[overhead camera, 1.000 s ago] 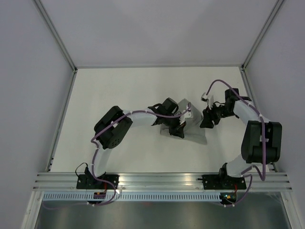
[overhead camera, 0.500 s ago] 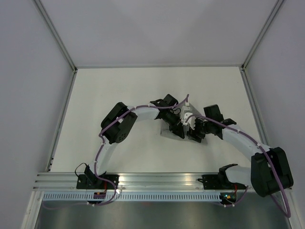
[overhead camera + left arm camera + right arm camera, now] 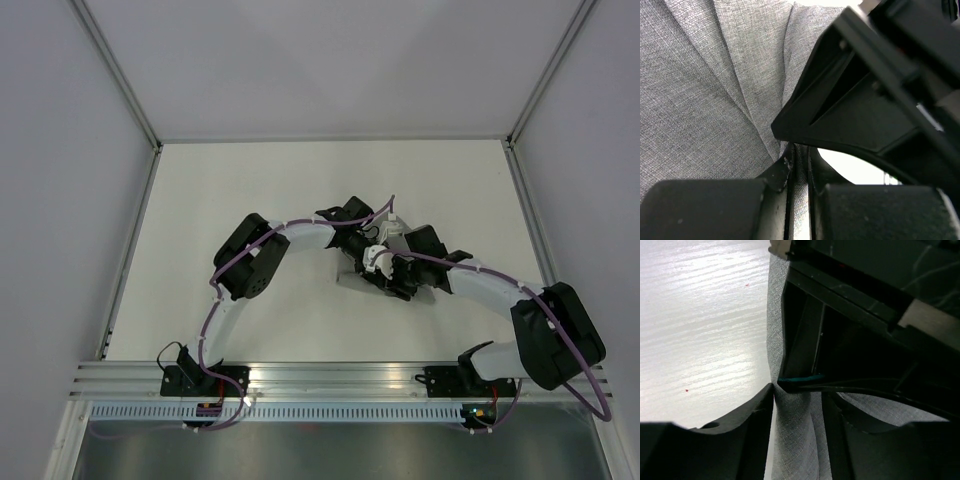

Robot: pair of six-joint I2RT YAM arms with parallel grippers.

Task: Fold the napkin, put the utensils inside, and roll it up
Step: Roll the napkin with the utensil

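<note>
At the middle of the pale wood-grained counter (image 3: 250, 190) the matte grey woven napkin (image 3: 700, 100) lies in long creases. The left claw (image 3: 799, 155) pinches a thin ply of it. The right claw (image 3: 799, 394) straddles a bunched fold beside a slim teal utensil tip (image 3: 800, 378) — whether it grips, I cannot tell.

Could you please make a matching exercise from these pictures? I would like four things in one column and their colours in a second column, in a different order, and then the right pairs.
Things:
1. napkin
2. table
3. utensil, only its tip shows
4. cable on the left arm

Colours:
A. purple
B. grey
C. white
D. teal-green

Right pairs: 1-B, 2-C, 3-D, 4-A
</note>
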